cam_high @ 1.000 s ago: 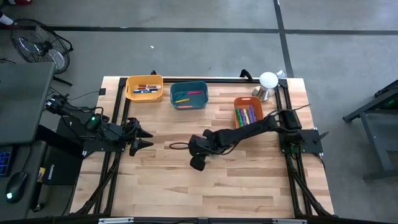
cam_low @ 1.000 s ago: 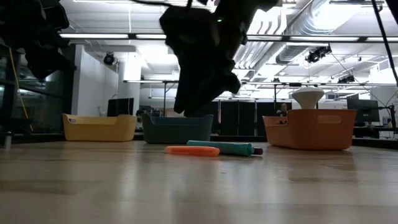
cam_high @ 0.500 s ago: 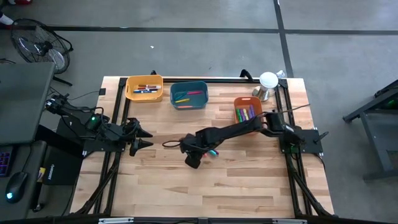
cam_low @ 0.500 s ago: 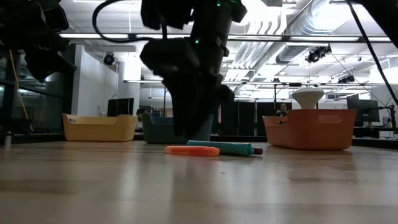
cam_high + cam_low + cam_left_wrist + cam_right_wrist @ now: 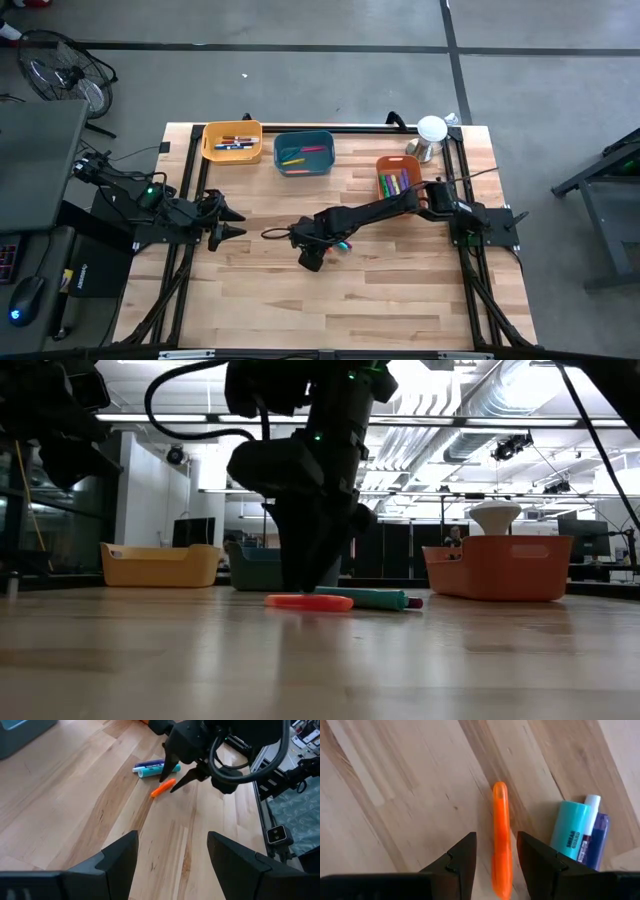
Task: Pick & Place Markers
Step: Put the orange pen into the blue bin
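Right pincer (image 5: 493,865) is lowered over the middle of the wooden surface (image 5: 400,290), its fingers (image 5: 459,857) parted and set either side of an orange marker (image 5: 501,840) lying flat on the wood; the marker is straddled, and no contact with the fingers can be made out. Just beside it a teal marker (image 5: 571,832) and a purple marker (image 5: 597,837) are laid together, touching one another, with a white tip seen between them. From table height the orange marker (image 5: 308,601) is seen in front of the teal one (image 5: 362,597), with the dark pincer standing directly over them. Left pincer (image 5: 226,220) is held at the left edge of the surface, well apart from the loose markers, its fingers (image 5: 115,857) spread wide and nothing held. Along the far edge three bins are set: a yellow bin (image 5: 209,146) with several markers inside, a teal bin (image 5: 280,160) with a few, and further right an orange bin (image 5: 381,163) holding a mixed bundle. A white-topped object (image 5: 431,130) is noted near the far right corner.
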Controlling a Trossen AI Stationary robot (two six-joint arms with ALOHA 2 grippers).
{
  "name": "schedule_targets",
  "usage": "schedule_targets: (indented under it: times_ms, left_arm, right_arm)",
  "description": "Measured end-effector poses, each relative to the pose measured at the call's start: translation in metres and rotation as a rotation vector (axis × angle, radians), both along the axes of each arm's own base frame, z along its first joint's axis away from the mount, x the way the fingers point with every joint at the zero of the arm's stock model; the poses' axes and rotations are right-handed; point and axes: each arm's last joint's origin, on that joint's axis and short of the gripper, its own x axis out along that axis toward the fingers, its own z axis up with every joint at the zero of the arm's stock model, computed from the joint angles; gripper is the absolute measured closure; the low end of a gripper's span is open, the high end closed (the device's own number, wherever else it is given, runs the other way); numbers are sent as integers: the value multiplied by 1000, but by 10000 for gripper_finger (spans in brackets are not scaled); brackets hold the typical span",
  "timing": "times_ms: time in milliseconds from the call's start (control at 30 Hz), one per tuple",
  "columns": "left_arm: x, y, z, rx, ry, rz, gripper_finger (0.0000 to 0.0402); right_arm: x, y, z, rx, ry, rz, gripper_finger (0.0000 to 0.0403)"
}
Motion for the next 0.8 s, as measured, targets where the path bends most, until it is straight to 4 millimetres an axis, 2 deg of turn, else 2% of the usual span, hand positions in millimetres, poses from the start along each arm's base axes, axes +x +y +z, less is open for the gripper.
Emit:
schedule_targets:
  times_ms: [267, 533, 800]
  left_arm:
    - [0, 0, 0, -1, 1, -2, 170]
    - [0, 0, 0, 1, 5, -2, 170]
    - [0, 0, -1, 4, 10, -2, 170]
  right_arm:
    - [3, 6, -16, -6, 15, 12, 272]
    - [4, 9, -21, -2, 18, 10, 272]
    - [3, 10, -22, -35, 38, 274, 272]
